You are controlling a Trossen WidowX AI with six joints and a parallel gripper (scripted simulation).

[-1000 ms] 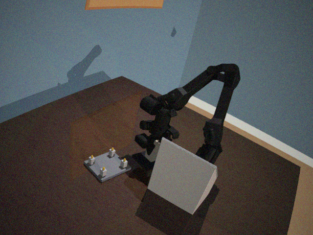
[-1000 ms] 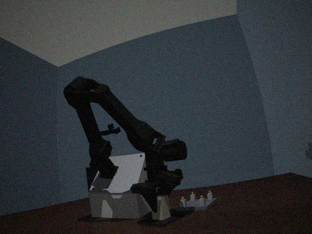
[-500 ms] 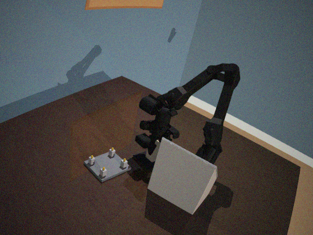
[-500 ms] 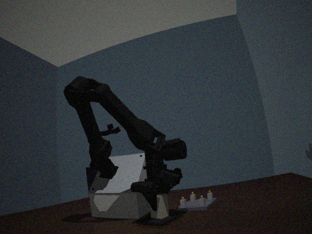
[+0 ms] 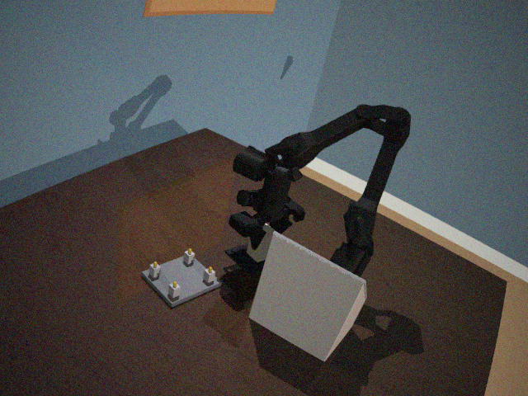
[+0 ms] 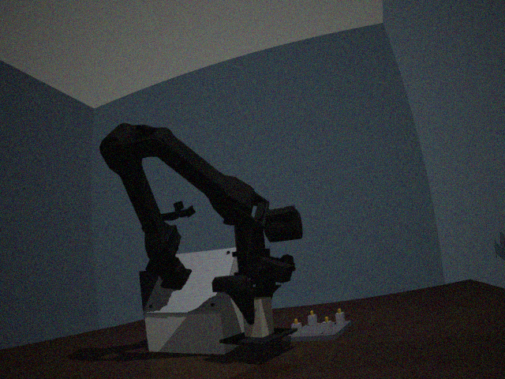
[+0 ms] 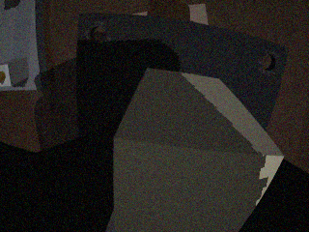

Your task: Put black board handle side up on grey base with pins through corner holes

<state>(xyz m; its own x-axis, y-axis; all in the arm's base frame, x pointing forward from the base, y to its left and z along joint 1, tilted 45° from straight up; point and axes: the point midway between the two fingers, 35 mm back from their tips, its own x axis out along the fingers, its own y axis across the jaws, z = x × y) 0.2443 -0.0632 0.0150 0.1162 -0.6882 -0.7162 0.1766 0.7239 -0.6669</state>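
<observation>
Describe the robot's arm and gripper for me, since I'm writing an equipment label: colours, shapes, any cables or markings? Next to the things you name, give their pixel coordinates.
The arm (image 5: 385, 163) (image 6: 185, 163) is black throughout, with long slim links and bulkier rounded joints. The gripper (image 5: 266, 240) (image 6: 259, 313) is black too; its visible finger tapers towards the tip. A thick, stubby black cylinder juts out near the wrist. I can make out no cables or markings in this dim light.
</observation>
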